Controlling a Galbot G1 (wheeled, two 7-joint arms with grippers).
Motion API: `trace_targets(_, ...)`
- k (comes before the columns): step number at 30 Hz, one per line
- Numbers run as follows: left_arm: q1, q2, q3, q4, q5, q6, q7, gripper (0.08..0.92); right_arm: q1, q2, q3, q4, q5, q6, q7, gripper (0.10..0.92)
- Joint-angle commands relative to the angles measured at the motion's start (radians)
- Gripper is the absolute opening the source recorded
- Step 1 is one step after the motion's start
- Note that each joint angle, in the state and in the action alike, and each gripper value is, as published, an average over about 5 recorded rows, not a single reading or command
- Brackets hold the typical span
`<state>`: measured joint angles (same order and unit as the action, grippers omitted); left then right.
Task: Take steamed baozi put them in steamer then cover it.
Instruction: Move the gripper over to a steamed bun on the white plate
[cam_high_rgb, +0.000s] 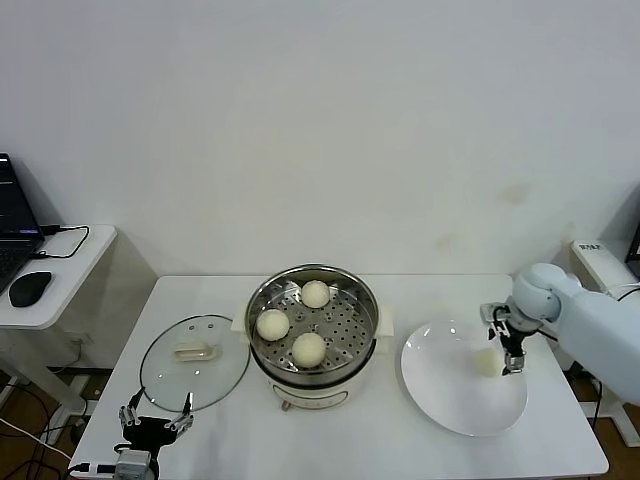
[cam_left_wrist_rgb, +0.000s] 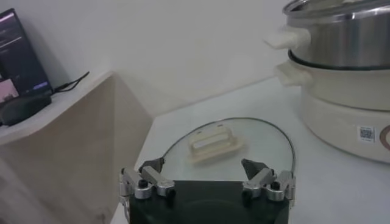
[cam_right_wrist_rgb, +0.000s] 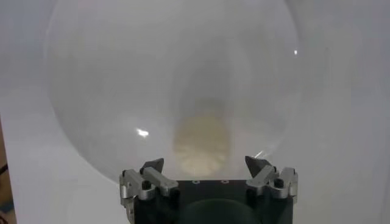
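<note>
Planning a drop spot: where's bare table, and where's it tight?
Bare: the table strip in front of the steamer, and the far strip by the wall. The plate is bare apart from one baozi under the open right gripper. Tight: cover nearly meets the steamer, with the open left gripper at its near rim.

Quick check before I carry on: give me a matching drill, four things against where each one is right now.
Things:
1. cover
2. last baozi
3. left gripper
4. right gripper

Places:
A. on the white plate
B. flat on the table, left of the steamer
C. above the plate, jaws open over the bun
D. at the table's near edge, jaws open just before the lid

Pairs: 1-B, 2-A, 3-D, 4-C
</note>
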<state>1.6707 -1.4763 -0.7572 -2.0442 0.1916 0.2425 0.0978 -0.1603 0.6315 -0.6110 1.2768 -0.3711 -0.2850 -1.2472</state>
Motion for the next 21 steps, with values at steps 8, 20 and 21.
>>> trace_targets(8, -0.002, 0.001, -0.003, 0.017, 0.006, -0.001, -0.001, 0.823, -0.036, 0.044, 0.01, -0.06, -0.01, 0.014, 0.055, 0.823)
trace_targets(20, -0.006, 0.0, 0.0, 0.022, 0.013, 0.0, 0.001, 0.823, -0.053, 0.052, 0.025, -0.074, -0.009, 0.013, 0.085, 0.823)
trace_targets(21, -0.006, 0.0, 0.0, 0.022, 0.013, 0.0, 0.001, 0.823, -0.053, 0.051, 0.026, -0.074, -0.006, 0.011, 0.086, 0.823)
